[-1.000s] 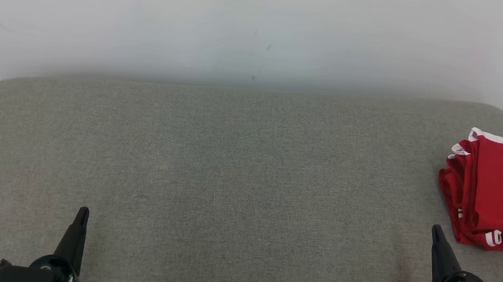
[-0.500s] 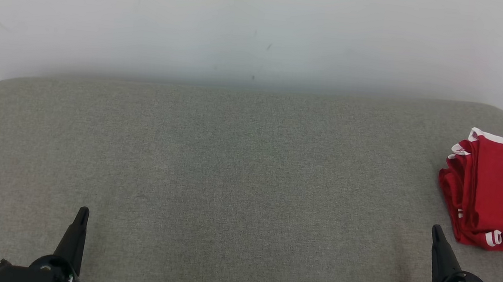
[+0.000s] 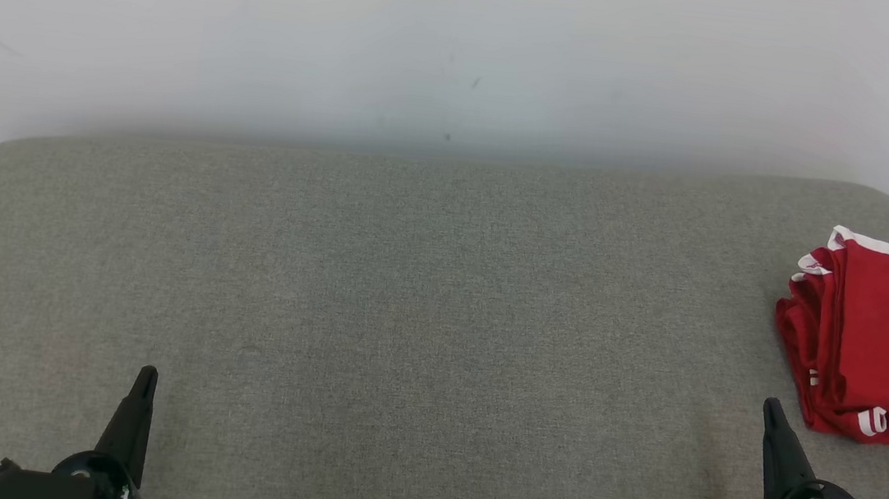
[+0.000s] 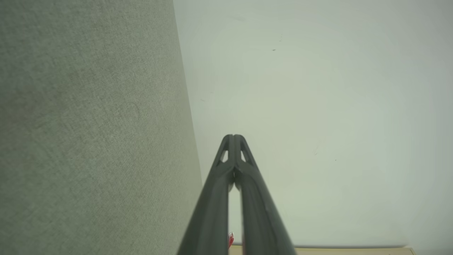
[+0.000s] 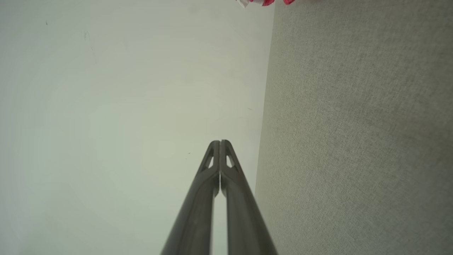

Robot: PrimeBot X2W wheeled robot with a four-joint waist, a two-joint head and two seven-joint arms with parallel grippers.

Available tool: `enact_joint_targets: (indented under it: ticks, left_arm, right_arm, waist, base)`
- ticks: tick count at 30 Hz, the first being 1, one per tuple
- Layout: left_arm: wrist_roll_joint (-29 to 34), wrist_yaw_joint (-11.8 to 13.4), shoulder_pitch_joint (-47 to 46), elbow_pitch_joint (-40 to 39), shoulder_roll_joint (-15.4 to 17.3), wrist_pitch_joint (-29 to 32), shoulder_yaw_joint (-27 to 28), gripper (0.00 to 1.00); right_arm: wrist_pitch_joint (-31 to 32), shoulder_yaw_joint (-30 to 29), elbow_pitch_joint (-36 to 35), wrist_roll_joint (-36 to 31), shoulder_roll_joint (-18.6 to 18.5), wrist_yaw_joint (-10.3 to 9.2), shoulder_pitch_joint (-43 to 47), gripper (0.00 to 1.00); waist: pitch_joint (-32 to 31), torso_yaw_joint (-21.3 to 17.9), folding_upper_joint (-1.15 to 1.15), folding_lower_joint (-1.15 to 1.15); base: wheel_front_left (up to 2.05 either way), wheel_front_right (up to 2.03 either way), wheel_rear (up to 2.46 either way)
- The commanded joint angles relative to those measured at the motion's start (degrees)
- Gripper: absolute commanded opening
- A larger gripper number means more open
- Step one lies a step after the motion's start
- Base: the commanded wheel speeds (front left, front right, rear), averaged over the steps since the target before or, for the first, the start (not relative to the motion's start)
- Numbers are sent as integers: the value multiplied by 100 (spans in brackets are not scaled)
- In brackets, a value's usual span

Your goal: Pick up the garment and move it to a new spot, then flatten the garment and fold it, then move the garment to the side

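Folded red garment lies at grey cushion's right edge; left gripper and right gripper rest apart from it, fingers pressed together.

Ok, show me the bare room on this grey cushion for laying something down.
Bare: the grey fabric cushion from its left edge across to the red white-trimmed garment, between the white wall and the left tool and right tool. Crowded only at the right edge, where the garment lies.

My head camera looked forward and down across the grey upholstered surface to the white wall. The wrist cameras, rolled sideways, sat close beside that surface, sighting along my left gripper and right gripper at the same wall.
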Motion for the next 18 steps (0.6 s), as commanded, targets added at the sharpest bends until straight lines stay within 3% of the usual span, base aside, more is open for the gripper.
enact_joint_targets:
  ticks: [1, 18]
  left_arm:
    - [-25, 2, -63, -22, 32, 18, 1, 0]
    - [-25, 2, -63, -21, 32, 17, 0, 0]
  right_arm:
    - [14, -7, -12, 9, 10, 4, 46, 0]
    - [14, -7, -12, 9, 10, 4, 46, 0]
  waist:
    - [0, 0, 0, 0]
    - [0, 0, 0, 0]
  base:
    - [0, 0, 0]
    - [0, 0, 0]
